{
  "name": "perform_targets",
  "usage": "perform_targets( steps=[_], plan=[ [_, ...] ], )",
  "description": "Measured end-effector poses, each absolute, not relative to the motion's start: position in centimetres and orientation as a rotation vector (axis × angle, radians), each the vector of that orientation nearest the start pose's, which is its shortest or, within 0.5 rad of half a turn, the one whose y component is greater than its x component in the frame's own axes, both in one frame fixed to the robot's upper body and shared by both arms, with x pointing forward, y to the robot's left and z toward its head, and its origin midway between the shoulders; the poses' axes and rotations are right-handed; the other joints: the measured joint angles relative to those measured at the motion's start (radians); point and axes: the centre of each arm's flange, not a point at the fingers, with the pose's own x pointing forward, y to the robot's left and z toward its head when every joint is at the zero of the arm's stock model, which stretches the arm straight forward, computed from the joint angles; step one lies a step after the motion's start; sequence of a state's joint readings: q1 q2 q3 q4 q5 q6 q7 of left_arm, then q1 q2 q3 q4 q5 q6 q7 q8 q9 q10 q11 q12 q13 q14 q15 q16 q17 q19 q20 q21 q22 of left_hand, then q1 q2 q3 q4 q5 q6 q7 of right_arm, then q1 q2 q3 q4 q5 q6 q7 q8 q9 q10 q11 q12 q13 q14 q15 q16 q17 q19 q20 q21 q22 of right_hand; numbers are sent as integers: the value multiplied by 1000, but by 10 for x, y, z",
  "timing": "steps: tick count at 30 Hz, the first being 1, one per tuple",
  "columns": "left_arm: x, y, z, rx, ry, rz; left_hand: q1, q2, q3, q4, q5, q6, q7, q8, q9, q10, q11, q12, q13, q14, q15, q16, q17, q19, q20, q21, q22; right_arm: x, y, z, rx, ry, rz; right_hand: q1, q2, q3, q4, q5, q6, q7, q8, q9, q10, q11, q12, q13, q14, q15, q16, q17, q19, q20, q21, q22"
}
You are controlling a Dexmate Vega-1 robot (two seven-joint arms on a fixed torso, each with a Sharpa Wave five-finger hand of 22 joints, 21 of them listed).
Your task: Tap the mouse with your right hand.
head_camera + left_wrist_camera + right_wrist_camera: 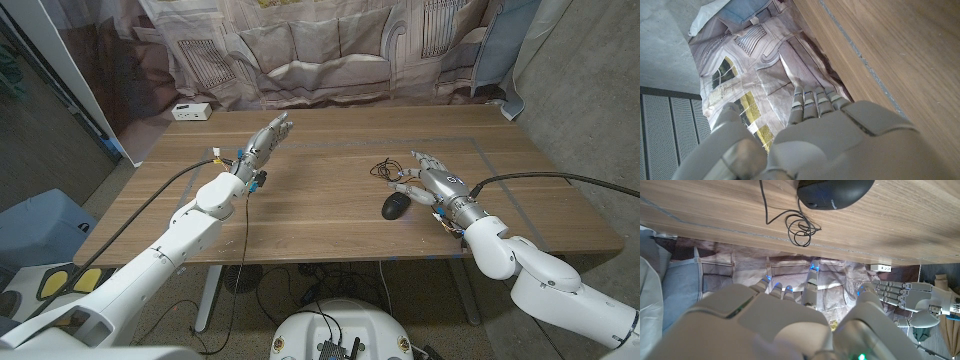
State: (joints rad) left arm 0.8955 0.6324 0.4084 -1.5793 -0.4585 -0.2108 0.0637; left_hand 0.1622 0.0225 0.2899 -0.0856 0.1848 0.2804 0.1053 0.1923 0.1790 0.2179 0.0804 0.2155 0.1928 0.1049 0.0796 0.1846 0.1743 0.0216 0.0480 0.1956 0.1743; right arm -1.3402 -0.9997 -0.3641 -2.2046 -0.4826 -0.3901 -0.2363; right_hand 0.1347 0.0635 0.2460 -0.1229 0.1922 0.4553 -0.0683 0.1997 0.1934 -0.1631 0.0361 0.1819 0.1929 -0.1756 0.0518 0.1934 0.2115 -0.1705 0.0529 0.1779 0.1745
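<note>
Fingers of my right hand (437,183) are spread, holding nothing, mouse (396,206) just beside at its eight o'clock: light, hard, slippery; I'd tap the rounded top.

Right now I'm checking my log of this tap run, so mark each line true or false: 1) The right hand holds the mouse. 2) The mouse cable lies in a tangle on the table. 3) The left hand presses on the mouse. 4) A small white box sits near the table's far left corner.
1) False. The right hand is open beside the black mouse, fingers spread, holding nothing.
2) True. The cable lies in a loose tangle on the wooden table beyond the mouse.
3) False. The left hand is raised over the table's left part, far from the mouse, empty.
4) True. The white box sits there.
</note>
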Motion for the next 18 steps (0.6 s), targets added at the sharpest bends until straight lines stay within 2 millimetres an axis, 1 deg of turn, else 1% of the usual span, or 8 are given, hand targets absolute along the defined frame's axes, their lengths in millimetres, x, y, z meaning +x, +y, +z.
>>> perform_targets(
  steps=[3,7,8,10,11,13,18],
  plan=[
    [607,251,5,228,-675,-250,0,0,0,0,0,0,0,0,0,0,0,0,0,0,0,0,0,0,0,0,0,485,-244,-76,-1334,-574,-69,0,0,0,0,0,0,0,0,0,-4,-4,0,0,0,0,0,0,-5,5,0,0],
    [607,251,5,226,-674,-249,0,0,0,0,0,0,0,0,0,0,0,0,0,-6,6,0,0,0,0,-5,0,487,-244,-77,-1337,-562,-59,0,0,0,0,0,-5,-5,0,0,-7,0,0,0,0,0,0,0,-5,5,0,0],
    [607,251,5,226,-674,-249,0,0,0,0,0,0,0,0,0,0,0,0,0,-6,6,0,0,0,0,-5,0,487,-243,-77,-1339,-564,-58,8,8,0,0,0,-5,-5,0,0,-7,0,0,0,0,0,0,0,-5,5,0,0],
    [608,251,5,226,-673,-251,0,0,0,0,0,0,0,0,0,0,0,0,0,-5,6,0,0,0,0,-5,0,488,-243,-77,-1340,-555,-53,8,8,4,3,0,-5,-5,0,0,-7,0,0,0,0,0,0,0,-5,5,0,0],
    [608,251,5,226,-673,-251,0,0,0,0,0,0,0,0,0,0,0,0,0,-5,6,0,0,0,0,-5,0,488,-243,-77,-1341,-556,-53,8,8,7,1,0,-5,-5,0,0,-7,0,0,0,0,0,0,0,-5,5,0,0],
    [608,251,5,226,-673,-251,0,0,0,0,0,0,0,0,0,-4,-4,0,0,-5,6,0,0,0,0,-5,0,489,-243,-78,-1341,-548,-47,8,8,7,1,-1,-6,-5,0,0,-7,0,0,0,0,0,0,0,-5,5,0,0],
    [608,251,5,225,-673,-251,0,0,0,0,0,0,0,0,0,-4,-4,0,0,-9,2,0,0,0,0,-5,0,491,-242,-78,-1345,-541,-40,8,8,6,1,-4,-9,-2,0,0,-7,0,0,0,0,0,0,0,-5,5,4,0]
  ],
)
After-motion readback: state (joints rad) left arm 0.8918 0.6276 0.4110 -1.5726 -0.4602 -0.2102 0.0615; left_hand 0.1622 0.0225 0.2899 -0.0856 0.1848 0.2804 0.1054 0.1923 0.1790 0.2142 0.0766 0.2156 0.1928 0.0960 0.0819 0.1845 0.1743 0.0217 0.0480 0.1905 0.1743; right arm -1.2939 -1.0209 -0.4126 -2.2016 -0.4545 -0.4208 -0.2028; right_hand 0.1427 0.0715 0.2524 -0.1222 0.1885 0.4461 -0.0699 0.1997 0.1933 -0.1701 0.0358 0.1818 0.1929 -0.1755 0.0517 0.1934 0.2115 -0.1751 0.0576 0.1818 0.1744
